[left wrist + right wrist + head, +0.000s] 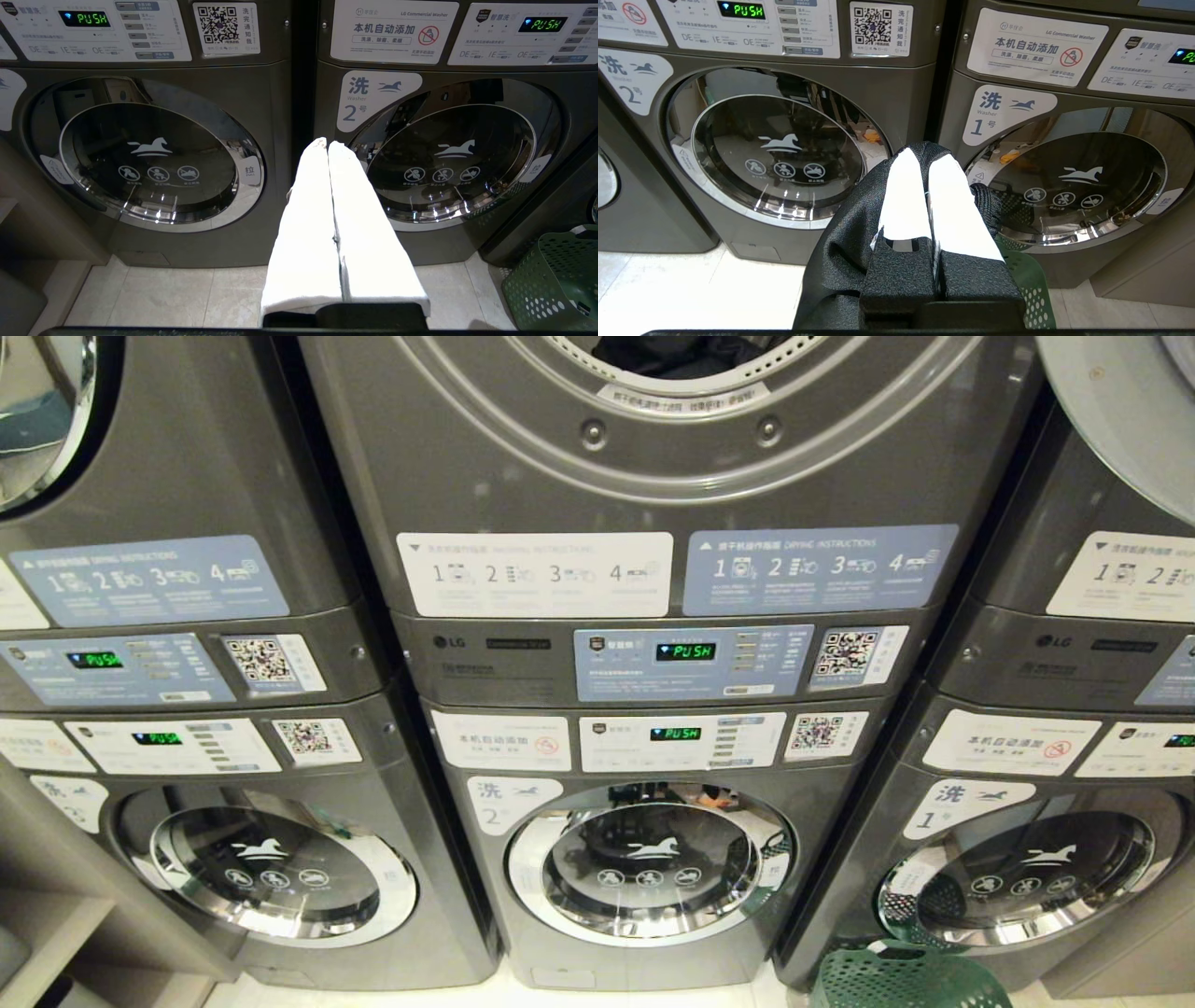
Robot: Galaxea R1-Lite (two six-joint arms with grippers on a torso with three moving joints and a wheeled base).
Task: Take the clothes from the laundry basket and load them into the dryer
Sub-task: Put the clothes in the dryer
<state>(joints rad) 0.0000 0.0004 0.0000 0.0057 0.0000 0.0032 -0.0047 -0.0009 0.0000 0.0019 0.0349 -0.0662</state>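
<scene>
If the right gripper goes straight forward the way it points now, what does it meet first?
Probably the grey front of the washers, near the gap between number 2 and number 1. The right gripper is shut on a black garment, so the cloth would likely touch first. Depth is unclear.

The right gripper (930, 175) is clamped on a garment (840, 261) that hangs below it, just ahead of the gap between washer 2 (780, 154) and washer 1 (1069, 186). The laundry basket (1029, 284) sits on the floor under and right of that hand. The dryer opening (686, 359), with clothes already in it, is up above washer 2.
</scene>
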